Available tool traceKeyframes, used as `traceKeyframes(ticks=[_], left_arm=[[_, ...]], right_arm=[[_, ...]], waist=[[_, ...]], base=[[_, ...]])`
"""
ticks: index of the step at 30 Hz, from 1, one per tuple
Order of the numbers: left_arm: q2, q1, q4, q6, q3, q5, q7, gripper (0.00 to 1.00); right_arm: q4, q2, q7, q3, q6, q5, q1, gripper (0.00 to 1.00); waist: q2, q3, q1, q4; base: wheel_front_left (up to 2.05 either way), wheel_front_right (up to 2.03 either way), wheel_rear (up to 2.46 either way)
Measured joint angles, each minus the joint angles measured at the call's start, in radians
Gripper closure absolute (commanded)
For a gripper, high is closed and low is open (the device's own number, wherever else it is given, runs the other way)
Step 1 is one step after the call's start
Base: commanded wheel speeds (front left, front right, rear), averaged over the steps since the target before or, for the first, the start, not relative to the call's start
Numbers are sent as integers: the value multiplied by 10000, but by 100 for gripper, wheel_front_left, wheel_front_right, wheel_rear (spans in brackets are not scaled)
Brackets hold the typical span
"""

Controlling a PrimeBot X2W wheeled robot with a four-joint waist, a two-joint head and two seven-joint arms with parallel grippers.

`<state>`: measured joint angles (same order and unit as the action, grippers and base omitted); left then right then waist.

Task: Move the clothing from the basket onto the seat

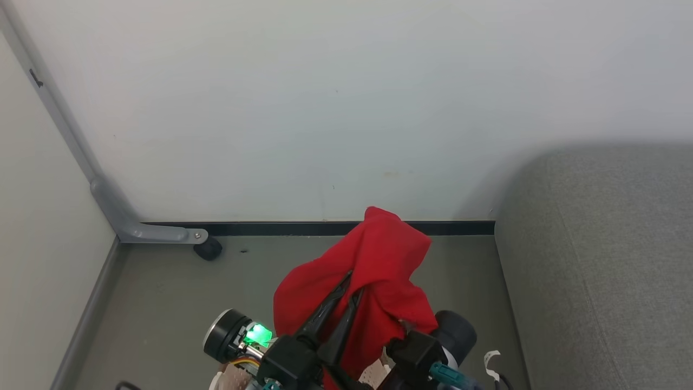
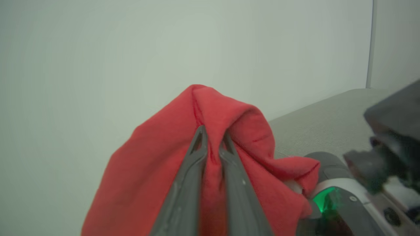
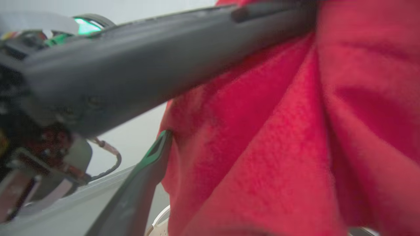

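A piece of the clothing (image 1: pixel 379 260), bright-red fabric, hangs in the air over the grey floor. My left gripper (image 1: pixel 354 284) is shut on a fold near its top, and the cloth (image 2: pixel 157 164) drapes down on both sides of the fingers (image 2: pixel 187 183). My right gripper (image 3: pixel 210 137) stands open just below, pressed into the red folds; one finger (image 3: pixel 141 186) shows and the other is hidden by fabric. A perforated cream bit of the basket (image 1: pixel 374 375) peeks out at the bottom edge. The grey seat (image 1: pixel 595 260) lies to the right.
A pale wall with a black skirting strip (image 1: pixel 281 228) closes the far side. A grey metal frame leg with a dark caster wheel (image 1: pixel 208 249) stands in the left corner. Grey floor (image 1: pixel 178 303) runs between that corner and the seat.
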<state>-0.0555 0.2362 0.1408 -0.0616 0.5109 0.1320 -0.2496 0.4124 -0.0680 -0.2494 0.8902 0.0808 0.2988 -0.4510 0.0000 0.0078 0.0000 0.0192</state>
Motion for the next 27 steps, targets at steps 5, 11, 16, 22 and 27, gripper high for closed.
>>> traceKeyframes(ticks=[5,11,16,22,27], left_arm=[[2,0,10,0,163,79,0,100],[0,1,67,17,155,115,0,100],[2,-1,109,136,105,359,0,100],[12,-13,268,336,-94,385,0,100],[31,-47,453,445,-196,430,0,100]], right_arm=[[54,0,0,123,-362,397,-321,0],[288,4,0,130,-757,832,-333,100],[422,19,-2,48,-1016,1089,-332,100],[487,38,-2,-305,-1116,1567,-317,100],[276,65,2,-779,-1116,2190,-224,100]], waist=[[0,5,0,68],[0,4,0,146],[0,-3,0,161],[0,-10,0,117],[0,-13,0,56]], base=[[0,0,0],[0,0,0],[0,0,0],[0,0,0],[0,0,0]])
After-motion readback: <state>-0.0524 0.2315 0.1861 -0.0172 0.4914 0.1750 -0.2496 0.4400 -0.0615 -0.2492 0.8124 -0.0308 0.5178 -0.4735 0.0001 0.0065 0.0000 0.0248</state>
